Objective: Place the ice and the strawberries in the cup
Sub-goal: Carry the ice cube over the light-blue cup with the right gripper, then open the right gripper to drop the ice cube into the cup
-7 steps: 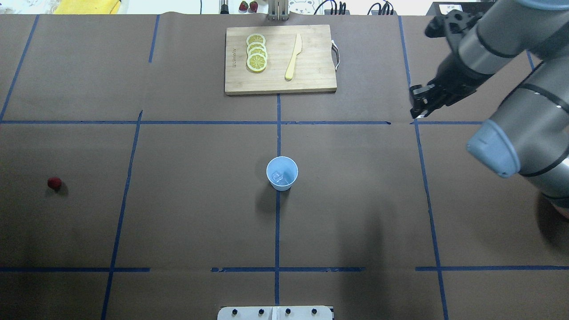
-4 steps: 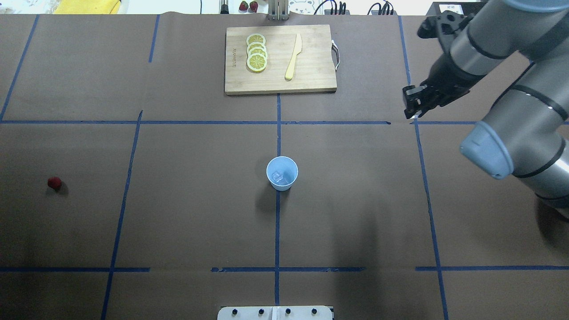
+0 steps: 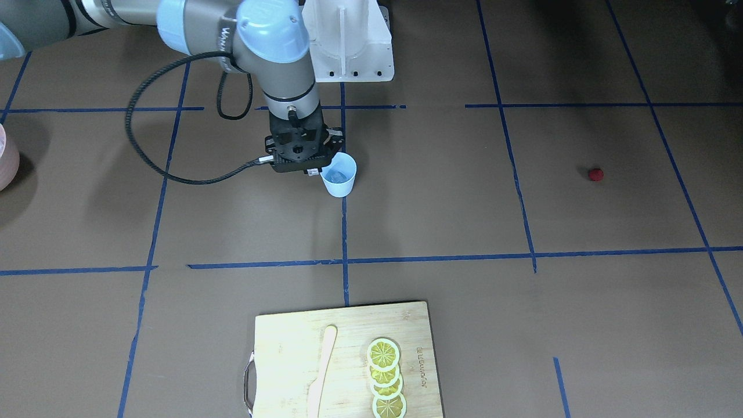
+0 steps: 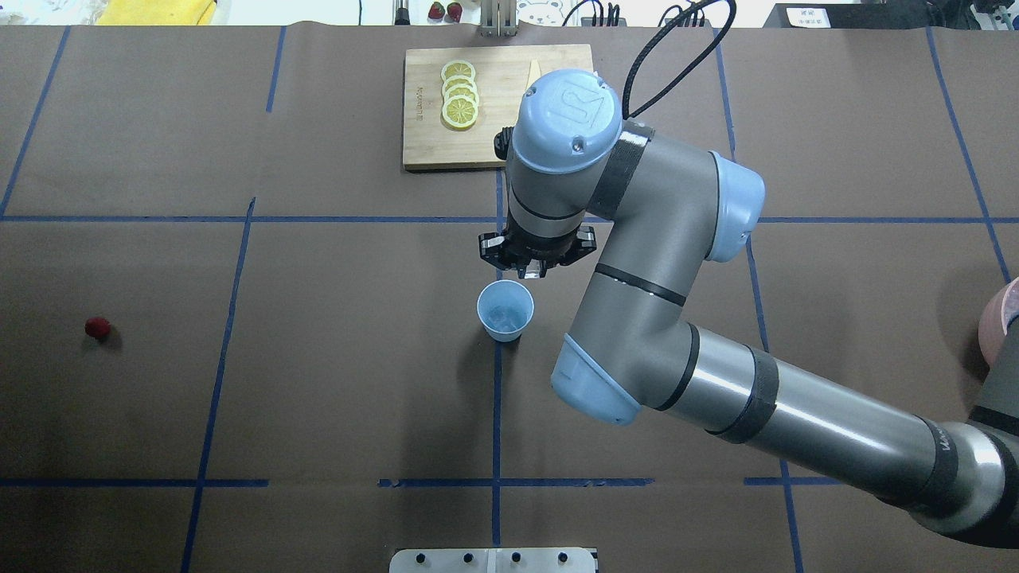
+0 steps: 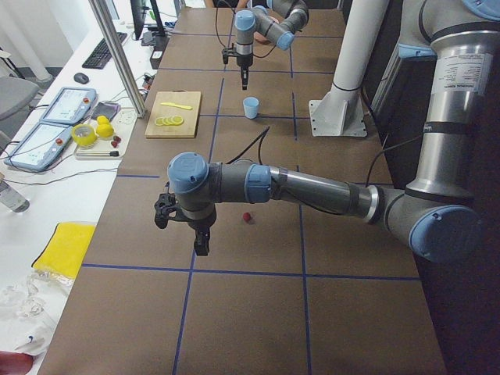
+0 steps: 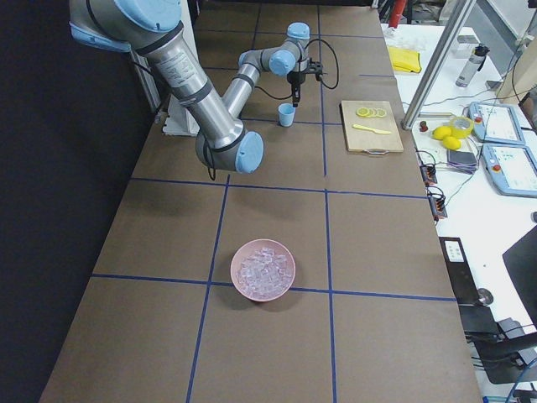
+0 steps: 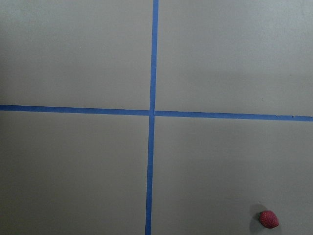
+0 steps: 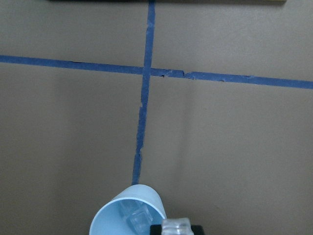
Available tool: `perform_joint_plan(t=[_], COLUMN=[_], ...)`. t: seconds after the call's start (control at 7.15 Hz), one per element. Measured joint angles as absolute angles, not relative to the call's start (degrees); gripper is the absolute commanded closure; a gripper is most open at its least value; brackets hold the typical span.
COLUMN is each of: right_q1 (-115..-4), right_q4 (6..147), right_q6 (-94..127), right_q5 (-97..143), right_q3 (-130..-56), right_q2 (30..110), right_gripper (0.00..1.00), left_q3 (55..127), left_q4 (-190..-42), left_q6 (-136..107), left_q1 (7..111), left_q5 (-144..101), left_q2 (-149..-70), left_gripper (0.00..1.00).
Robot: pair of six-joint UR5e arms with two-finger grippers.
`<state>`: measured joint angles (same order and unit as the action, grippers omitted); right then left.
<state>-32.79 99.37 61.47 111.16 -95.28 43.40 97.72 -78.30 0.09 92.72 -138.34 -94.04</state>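
The light-blue cup [image 4: 505, 310] stands at the table's middle with ice [image 8: 137, 218] in it. My right gripper [image 4: 532, 269] hangs just beyond the cup's far rim, shut on a clear ice cube [image 8: 176, 226]. The cup also shows in the front view [image 3: 338, 174]. The dark red strawberry [image 4: 97, 327] lies alone far to the left; the left wrist view shows it at the lower right [image 7: 268, 219]. My left gripper [image 5: 201, 244] shows only in the exterior left view, hovering near the strawberry [image 5: 247, 217]. I cannot tell whether it is open or shut.
A wooden cutting board [image 4: 446, 151] with lemon slices [image 4: 459, 95] and a pale knife [image 3: 320, 371] lies at the far middle. A pinkish bowl [image 6: 263, 269] of ice cubes stands at the table's right end. Blue tape lines cross the brown table.
My right arm has swung from the far right of the table in to the middle, and its gripper now hangs at the cup. The cup and strawberry have not moved.
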Motion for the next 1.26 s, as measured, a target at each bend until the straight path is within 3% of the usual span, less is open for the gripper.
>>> perform_joint_plan(t=[0.7, 0.84, 1.12, 1.26], right_q1=[-27.81, -27.67, -27.61, -27.60], right_q4=[98.15, 96.82, 95.83, 95.70], right_q6=[64.80, 64.89, 64.94, 64.95], right_q5=[106.22, 105.90, 105.75, 105.69], right_q3=[-92.80, -92.05, -91.59, -91.62], right_q2=[41.99, 41.83, 41.71, 41.75], right_gripper=[0.99, 0.89, 0.12, 0.02], left_q3=[97.65, 97.62, 97.58, 97.56], left_q4=[-78.31, -78.31, -78.31, -78.31], left_q6=[0.20, 0.19, 0.20, 0.24], left_q1=[92.73, 92.72, 92.72, 92.72], left_q5=[-138.34, -138.32, -138.32, -138.33], left_q2=[-93.99, -93.97, -93.96, -93.96], left_gripper=[0.00, 0.00, 0.00, 0.00])
